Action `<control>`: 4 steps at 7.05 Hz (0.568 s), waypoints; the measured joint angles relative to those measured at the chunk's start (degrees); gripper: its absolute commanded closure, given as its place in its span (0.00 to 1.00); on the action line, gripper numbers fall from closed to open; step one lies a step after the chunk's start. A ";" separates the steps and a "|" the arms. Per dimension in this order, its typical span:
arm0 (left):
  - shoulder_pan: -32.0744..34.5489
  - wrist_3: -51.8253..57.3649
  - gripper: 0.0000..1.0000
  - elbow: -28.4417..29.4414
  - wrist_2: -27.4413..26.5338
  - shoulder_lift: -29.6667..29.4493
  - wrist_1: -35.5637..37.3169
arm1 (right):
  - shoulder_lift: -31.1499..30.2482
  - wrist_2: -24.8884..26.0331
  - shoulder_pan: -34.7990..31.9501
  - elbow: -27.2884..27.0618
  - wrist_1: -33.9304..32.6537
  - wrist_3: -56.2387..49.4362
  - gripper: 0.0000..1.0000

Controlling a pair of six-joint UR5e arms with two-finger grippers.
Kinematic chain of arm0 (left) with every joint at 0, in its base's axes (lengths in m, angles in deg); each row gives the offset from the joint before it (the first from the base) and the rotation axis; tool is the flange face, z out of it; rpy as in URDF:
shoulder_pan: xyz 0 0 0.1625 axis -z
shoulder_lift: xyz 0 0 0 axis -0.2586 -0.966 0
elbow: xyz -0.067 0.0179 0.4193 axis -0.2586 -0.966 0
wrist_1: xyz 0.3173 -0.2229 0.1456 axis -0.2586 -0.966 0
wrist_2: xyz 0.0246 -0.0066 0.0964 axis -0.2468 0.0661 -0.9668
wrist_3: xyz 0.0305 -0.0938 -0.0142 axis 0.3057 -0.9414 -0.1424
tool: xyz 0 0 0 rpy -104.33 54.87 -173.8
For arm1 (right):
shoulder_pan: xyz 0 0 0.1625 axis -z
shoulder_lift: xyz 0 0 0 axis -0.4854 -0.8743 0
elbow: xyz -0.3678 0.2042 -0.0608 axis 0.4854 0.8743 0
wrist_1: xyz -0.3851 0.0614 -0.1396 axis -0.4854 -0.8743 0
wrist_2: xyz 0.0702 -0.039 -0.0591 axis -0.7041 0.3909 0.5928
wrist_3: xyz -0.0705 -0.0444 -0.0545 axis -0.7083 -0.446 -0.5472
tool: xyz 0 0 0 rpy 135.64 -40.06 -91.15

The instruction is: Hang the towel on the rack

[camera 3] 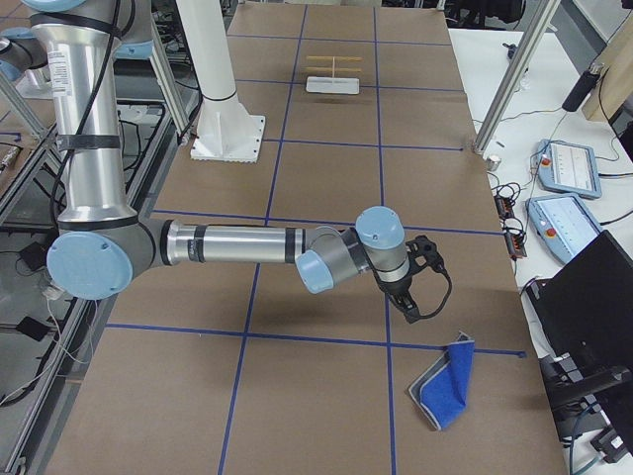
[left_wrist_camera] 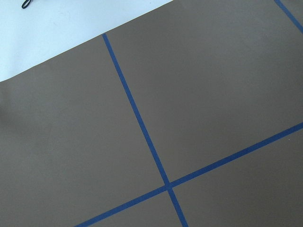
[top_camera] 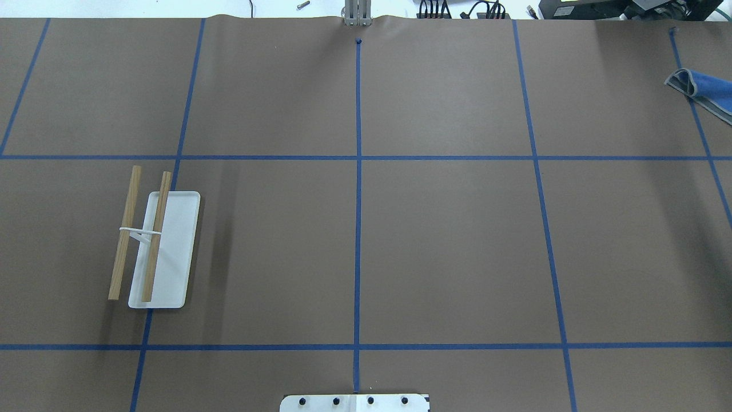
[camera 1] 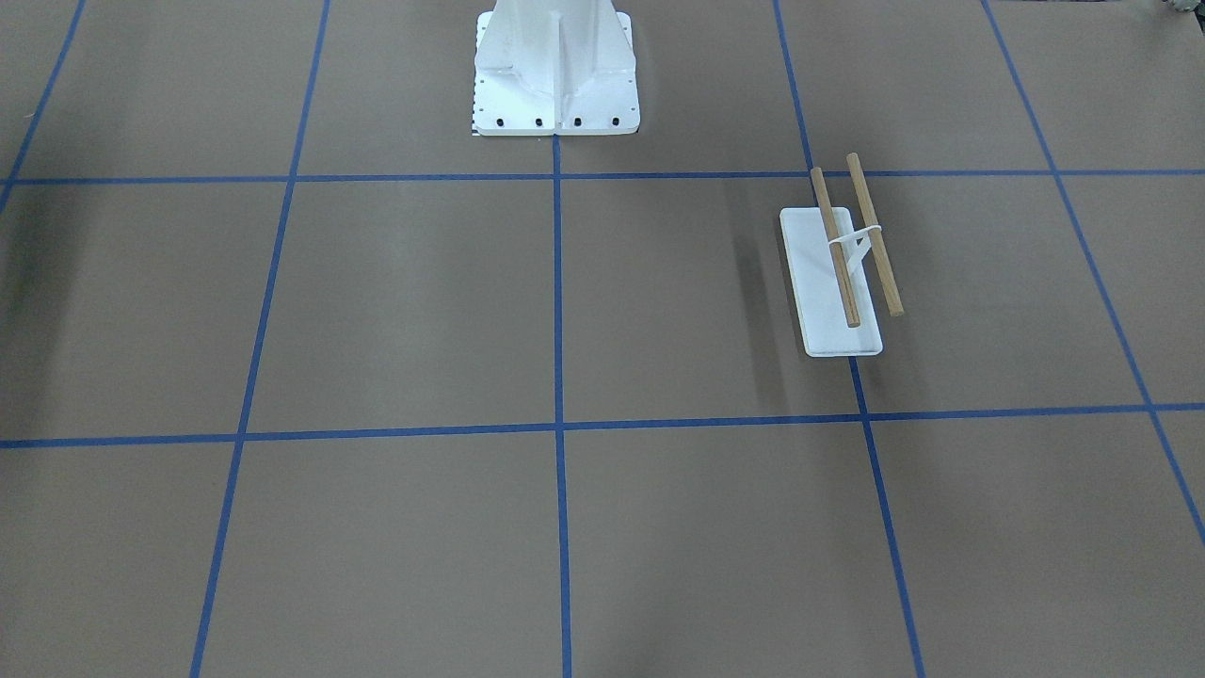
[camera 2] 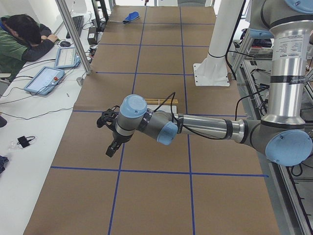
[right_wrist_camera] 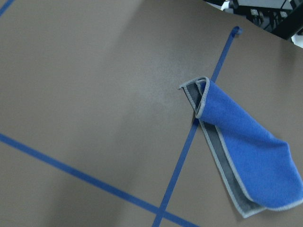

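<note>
The towel is seen as a soft blue cloth with a thin grey trim, folded loosely over itself so that a grey underside shows. It lies on the table (brown paper, gridded with blue tape) at the robot's far right corner, and is cut off by the frame edge in the overhead view. The rack stands well apart on the robot's left: a flat white oblong base, a thin white bracket and two smooth round wooden rods. In the left side view it is mostly hidden behind the left arm. The right gripper is held above the table near the towel, apart from it. The left gripper hangs over bare paper. Both are wide open, and nothing is seen in either.
</note>
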 measured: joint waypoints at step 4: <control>-0.01 -0.14 0.01 0.04 0.00 0.69 -0.71 | 18.00 16.35 10.07 22.35 0.98 2.39 0.00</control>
